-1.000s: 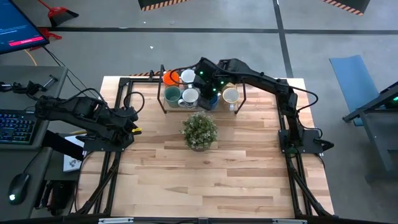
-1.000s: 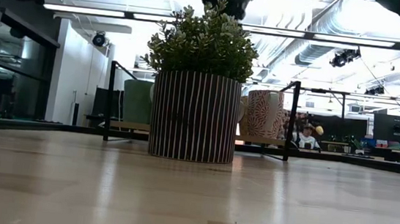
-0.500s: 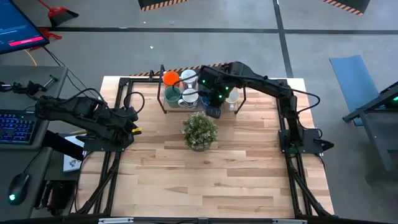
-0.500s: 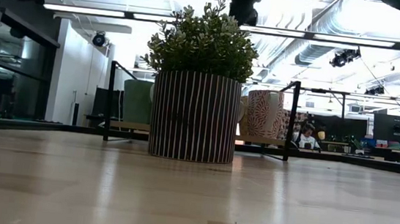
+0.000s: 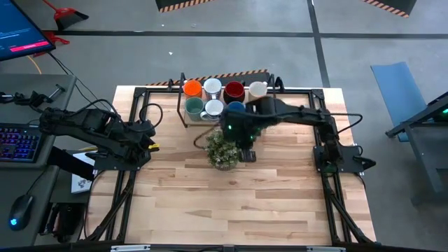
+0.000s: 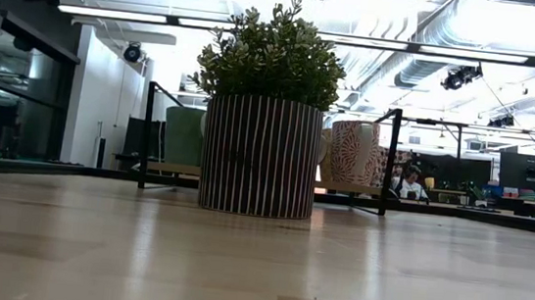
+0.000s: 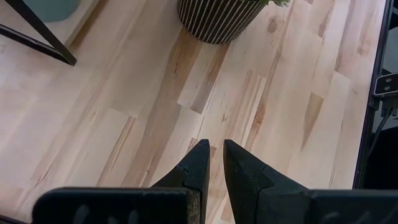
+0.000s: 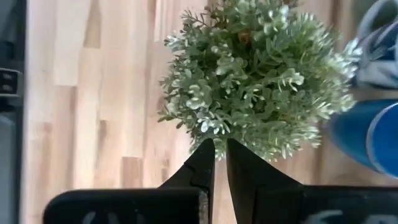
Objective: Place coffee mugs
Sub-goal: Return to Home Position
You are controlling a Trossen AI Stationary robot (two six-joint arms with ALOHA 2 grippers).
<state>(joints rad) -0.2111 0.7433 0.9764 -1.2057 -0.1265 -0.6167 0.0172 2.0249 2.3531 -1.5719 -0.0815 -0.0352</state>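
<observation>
Orange mug [image 5: 192,88] upright, mouth upward

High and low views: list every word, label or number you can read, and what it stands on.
None can be read.
Monitor: writing on a red bar, too small to read.
Keyboard: key legends too small.
Patterned mug and striped plant pot: no lettering shows.

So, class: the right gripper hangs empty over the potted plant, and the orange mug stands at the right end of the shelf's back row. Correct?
No. The high view shows the orange mug at the left end of the shelf's back row. The right gripper does hang empty over the potted plant.
</observation>
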